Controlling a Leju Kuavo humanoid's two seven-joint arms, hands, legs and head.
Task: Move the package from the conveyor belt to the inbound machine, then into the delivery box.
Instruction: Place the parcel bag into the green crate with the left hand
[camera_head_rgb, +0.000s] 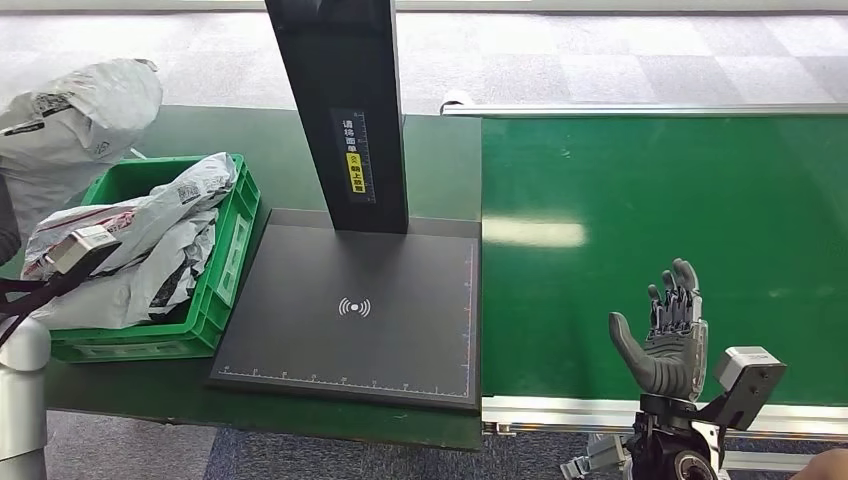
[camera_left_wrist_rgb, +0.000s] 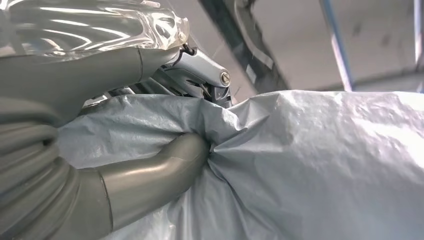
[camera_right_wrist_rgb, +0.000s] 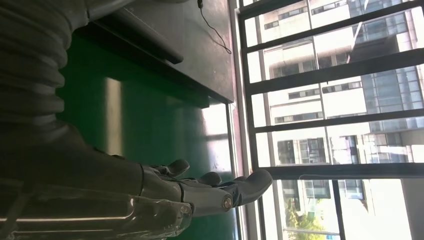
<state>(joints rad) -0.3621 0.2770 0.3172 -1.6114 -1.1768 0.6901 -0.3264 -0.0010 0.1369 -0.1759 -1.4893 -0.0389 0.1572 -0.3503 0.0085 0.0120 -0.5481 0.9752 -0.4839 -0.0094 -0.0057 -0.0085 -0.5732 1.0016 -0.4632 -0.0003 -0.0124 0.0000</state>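
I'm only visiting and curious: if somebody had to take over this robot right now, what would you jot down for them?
Left hand: grips a grey package, raised at far left beside the green delivery box.
Right hand: open, holding nothing, above the green conveyor belt.
Inbound machine: its black plate carries nothing.
Done: package is off the belt; several bags already lie in the box.
Left: drop the held package into the box.

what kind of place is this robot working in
Probably a parcel sorting or logistics station. A green conveyor belt runs beside a black flat scanning platform with a wireless symbol, and a green plastic crate holds grey plastic mailer bags with shipping labels.
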